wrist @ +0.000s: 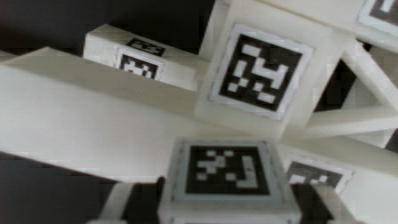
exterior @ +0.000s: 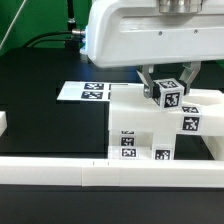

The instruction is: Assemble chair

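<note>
1. At the exterior view's far left, a small white piece (exterior: 3, 122) pokes in at the edge of the black table (exterior: 40, 125).
2. Further right and toward the back, the marker board (exterior: 82, 91) lies flat on the table.
3. A long plain white rail (exterior: 60, 176) runs along the front.
4. Right of centre stands a chunky white chair block (exterior: 130, 128) with square tags on its front faces.
5. Above it hangs the white arm (exterior: 125, 30). Its gripper (exterior: 167, 90) has a dark finger pressed against each side of a small tagged cube (exterior: 168, 97). The cube sits at the top of the chair parts; whether it rests on them is unclear.
6. Farthest right, a tagged X-braced frame (exterior: 196, 122) adjoins the block.
7. The wrist view shows the cube (wrist: 222, 170) close up, with larger tagged chair pieces (wrist: 263, 70) beyond.
</note>
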Motion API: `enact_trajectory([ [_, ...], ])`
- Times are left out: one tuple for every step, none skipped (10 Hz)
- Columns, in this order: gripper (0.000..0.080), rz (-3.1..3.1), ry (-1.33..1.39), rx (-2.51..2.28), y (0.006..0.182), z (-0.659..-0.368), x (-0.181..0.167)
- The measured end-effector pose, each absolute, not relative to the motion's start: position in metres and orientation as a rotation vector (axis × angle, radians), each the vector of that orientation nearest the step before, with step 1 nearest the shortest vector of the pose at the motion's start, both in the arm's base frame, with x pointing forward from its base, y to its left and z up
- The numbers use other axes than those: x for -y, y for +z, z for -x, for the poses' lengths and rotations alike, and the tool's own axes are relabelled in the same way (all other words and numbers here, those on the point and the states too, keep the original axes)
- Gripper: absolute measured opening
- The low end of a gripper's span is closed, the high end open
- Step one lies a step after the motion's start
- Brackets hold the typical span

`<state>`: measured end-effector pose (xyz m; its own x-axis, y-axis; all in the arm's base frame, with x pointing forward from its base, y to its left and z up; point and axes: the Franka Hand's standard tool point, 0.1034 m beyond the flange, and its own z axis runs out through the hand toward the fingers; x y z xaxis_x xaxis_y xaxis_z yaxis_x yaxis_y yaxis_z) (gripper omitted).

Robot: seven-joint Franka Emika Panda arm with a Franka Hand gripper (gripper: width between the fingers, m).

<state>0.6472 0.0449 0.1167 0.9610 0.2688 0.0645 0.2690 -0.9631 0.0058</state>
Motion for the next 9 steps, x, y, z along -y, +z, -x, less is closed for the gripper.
enact_trajectory([
  [0.0284,3.112,-0.101,0.387,0.1167,-0.6472,-0.0450],
  [0.0284,3.112,-0.101,0.390,0.1167,-0.6472,-0.0449],
  [0.0284,3.113,-0.102,0.367,0.1167,-0.6472,-0.0451],
  [0.0284,3.121,-0.101,0.258,0.1167,-0.6472,-0.0453],
  [0.0284,3.126,-0.101,0.130,0.1167,-0.6472,-0.0457],
  [0.0284,3.124,-0.114,-0.027,0.1171,-0.6479,-0.0477],
  [0.0284,3.106,-0.144,-0.225,0.1176,-0.6487,-0.0494],
  [0.0284,3.078,-0.191,-0.385,0.1175,-0.6490,-0.0490],
  [0.0284,3.042,-0.236,-0.507,0.1173,-0.6499,-0.0476],
])
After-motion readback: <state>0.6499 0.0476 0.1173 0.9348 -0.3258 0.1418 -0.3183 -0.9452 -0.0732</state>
